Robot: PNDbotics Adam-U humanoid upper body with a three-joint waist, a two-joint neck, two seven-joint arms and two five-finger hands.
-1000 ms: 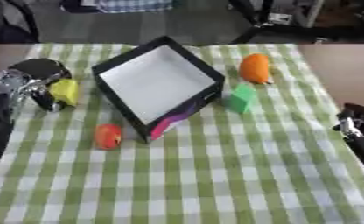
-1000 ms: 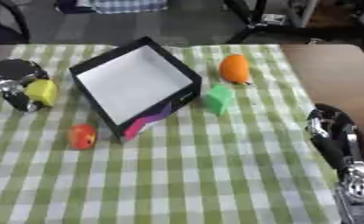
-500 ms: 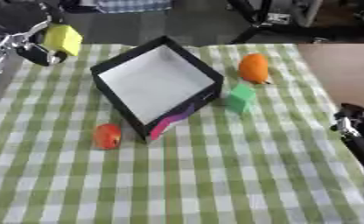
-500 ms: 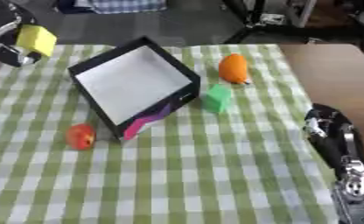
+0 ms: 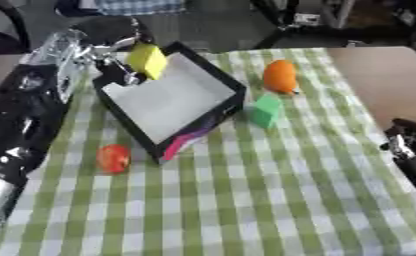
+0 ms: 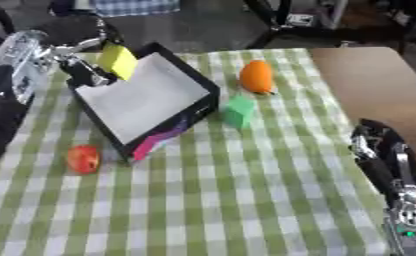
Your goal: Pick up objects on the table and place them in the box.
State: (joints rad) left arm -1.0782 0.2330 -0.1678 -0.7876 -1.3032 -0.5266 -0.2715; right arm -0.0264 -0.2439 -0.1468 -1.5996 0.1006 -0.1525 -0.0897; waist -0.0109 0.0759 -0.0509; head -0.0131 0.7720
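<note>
My left hand [image 5: 115, 52] holds a yellow block [image 5: 148, 60] above the far left corner of the black box [image 5: 220, 82], which has a white floor and a pink patch on its front wall. On the green checked cloth lie an orange fruit [image 5: 280, 76] and a green cube [image 5: 266, 111] to the right of the box. A red fruit [image 5: 113, 158] lies to the box's near left. My right hand [image 6: 382, 155] hovers at the right edge of the table; whether its fingers are curled does not show.
Bare brown table [image 5: 378, 75] shows to the right of the cloth. Chair legs and dark equipment stand beyond the far edge. The near edge of the cloth [image 5: 246, 210] carries nothing.
My left hand has carried the yellow block up from the cloth at the left and rightward over the box's corner. The other objects have not moved.
</note>
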